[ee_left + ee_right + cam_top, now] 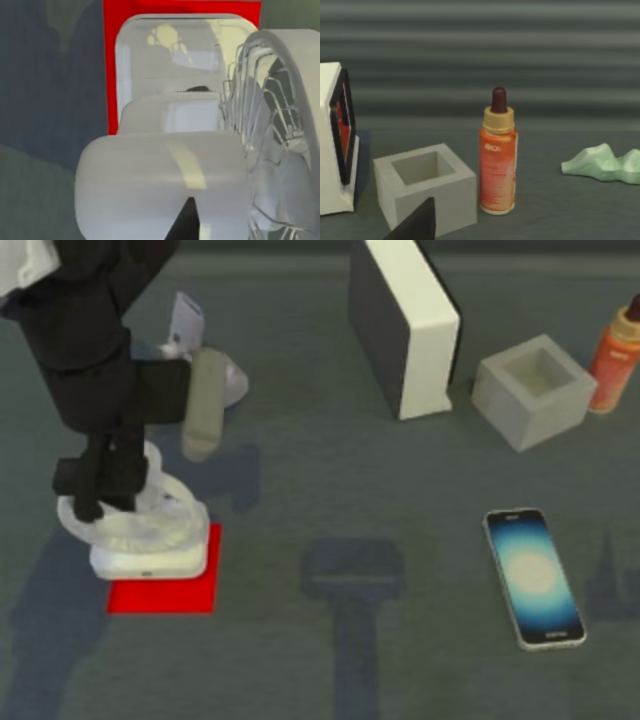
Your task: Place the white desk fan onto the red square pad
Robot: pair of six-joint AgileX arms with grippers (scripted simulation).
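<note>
White desk fan (pixel 150 530) held just over red square pad (pixel 165 592) by left end effector (pixel 105 475).

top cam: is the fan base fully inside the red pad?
No. The white desk fan is held with its base overhanging the top-left of the red square pad, whose red shows only below and to the right of it.

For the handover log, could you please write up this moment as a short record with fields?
Working arm: left gripper, at the fan's motor housing at the table's left
Fan: white desk fan, base over the red square pad, overhanging its far-left edge
Idle arm: right, outside the top view
Bystanders: smartphone, grey open cube box, orange dropper bottle, white-and-dark slab box, pale translucent stand, green crumpled piece
</note>
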